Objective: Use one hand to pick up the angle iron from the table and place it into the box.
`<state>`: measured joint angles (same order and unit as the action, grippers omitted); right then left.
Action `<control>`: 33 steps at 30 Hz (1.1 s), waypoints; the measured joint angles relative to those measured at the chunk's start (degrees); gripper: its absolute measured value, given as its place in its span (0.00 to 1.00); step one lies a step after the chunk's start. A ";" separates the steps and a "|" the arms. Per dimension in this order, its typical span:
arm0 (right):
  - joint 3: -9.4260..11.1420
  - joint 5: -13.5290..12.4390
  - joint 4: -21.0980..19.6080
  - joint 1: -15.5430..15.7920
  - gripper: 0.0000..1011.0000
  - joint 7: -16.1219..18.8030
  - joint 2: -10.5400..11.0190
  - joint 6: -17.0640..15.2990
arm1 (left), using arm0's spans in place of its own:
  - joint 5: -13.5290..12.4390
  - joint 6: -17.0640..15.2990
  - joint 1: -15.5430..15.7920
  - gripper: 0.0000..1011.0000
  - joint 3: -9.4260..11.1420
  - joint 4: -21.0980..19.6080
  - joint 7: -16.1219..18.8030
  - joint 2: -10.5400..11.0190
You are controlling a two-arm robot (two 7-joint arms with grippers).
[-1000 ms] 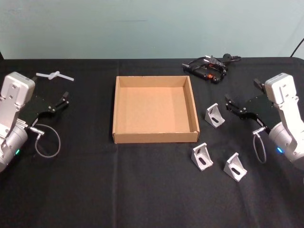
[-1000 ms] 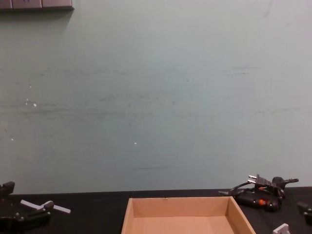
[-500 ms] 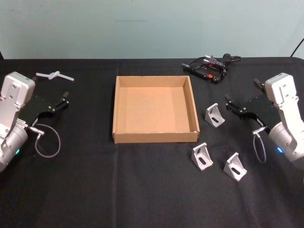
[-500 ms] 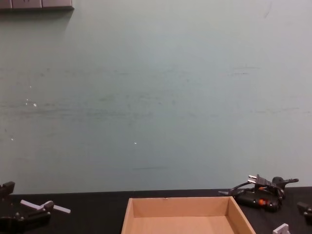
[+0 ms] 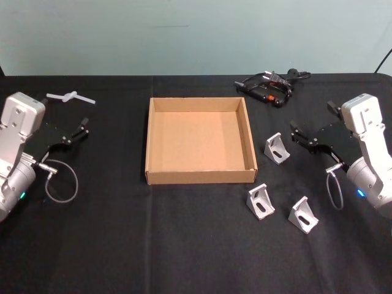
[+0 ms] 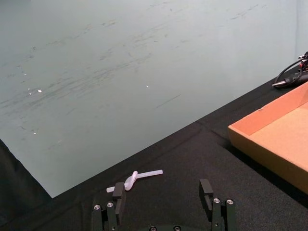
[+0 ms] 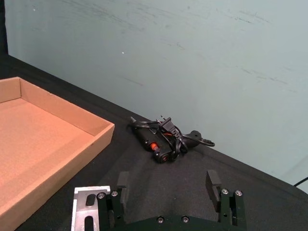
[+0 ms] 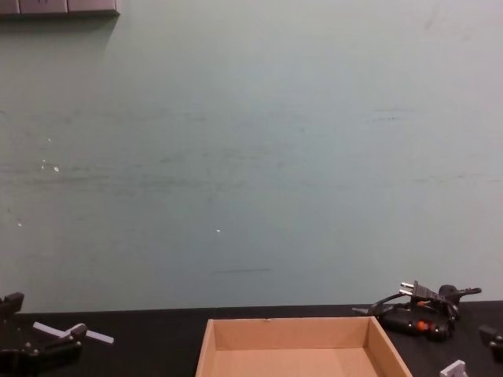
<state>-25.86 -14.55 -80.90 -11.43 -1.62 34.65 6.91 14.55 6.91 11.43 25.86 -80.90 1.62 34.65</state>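
Observation:
The brown cardboard box [image 5: 147, 142] stands open in the middle of the black table [image 5: 184, 233], with nothing inside. Three silver angle irons lie to its right: one [image 5: 277, 149] close beside the box's right wall, and two nearer me [image 5: 260, 201] [image 5: 302, 215]. My right gripper [image 5: 312, 116] hovers open just right of the first angle iron, whose plate also appears beside that gripper's left finger in its wrist view. My left gripper [image 5: 67, 110] rests open at the table's left, apart from everything; its wrist view shows the left gripper [image 6: 162, 190] empty.
A black corded tool with a plug [image 5: 269, 86] lies at the back right, beyond the box. A small white plastic piece [image 5: 69, 97] lies at the back left, ahead of the left gripper. A pale green wall rises behind the table.

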 joint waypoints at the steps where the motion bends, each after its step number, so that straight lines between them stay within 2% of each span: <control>1: 0.00 0.00 0.00 0.00 0.99 0.00 0.00 0.00 | 0.00 0.00 0.00 0.99 0.00 0.00 0.00 0.00; 5: 0.27 0.04 -0.13 0.20 0.99 0.07 0.02 0.11 | 0.00 0.00 0.00 0.99 0.00 0.00 0.00 0.00; 10: 1.67 -0.21 -1.86 1.89 0.99 0.89 0.54 0.97 | 0.00 0.00 0.00 0.99 0.00 0.00 0.00 0.00; 16: 3.45 -3.15 -5.25 4.51 0.99 3.78 1.60 0.68 | 0.00 0.00 0.00 0.99 0.00 0.00 0.00 0.00; 19: 4.16 -5.49 -7.18 5.61 0.99 6.14 2.28 -1.71 | 0.00 0.00 0.00 0.99 0.00 0.00 0.00 0.00; 20: 4.48 -7.07 -7.94 5.80 0.99 7.72 2.54 -3.80 | 0.00 0.00 0.00 0.99 0.00 0.00 0.00 0.00; 23: 4.78 -9.26 -8.64 5.71 0.99 9.94 2.88 -7.17 | 0.00 0.00 0.00 0.99 0.00 0.00 0.00 0.00; 24: 4.80 -10.55 -9.03 5.34 0.99 11.57 3.13 -10.04 | 0.00 0.00 0.00 0.99 0.00 0.00 0.00 0.00; 26: 4.72 -11.35 -9.40 4.70 0.99 13.06 3.43 -12.68 | 0.00 0.00 0.00 0.99 0.00 0.00 0.00 0.00; 27: 4.43 -11.87 -9.66 3.97 0.99 14.45 3.73 -15.24 | 0.00 0.00 0.00 0.99 0.00 0.00 0.00 0.00; 33: 3.58 -12.47 -9.77 1.44 0.99 18.25 3.93 -21.43 | 0.00 0.00 0.00 0.99 0.00 0.00 0.00 0.00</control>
<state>-22.29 -27.02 -90.67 -9.99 16.63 38.58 -14.52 14.55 6.91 11.43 25.86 -80.90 1.62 34.64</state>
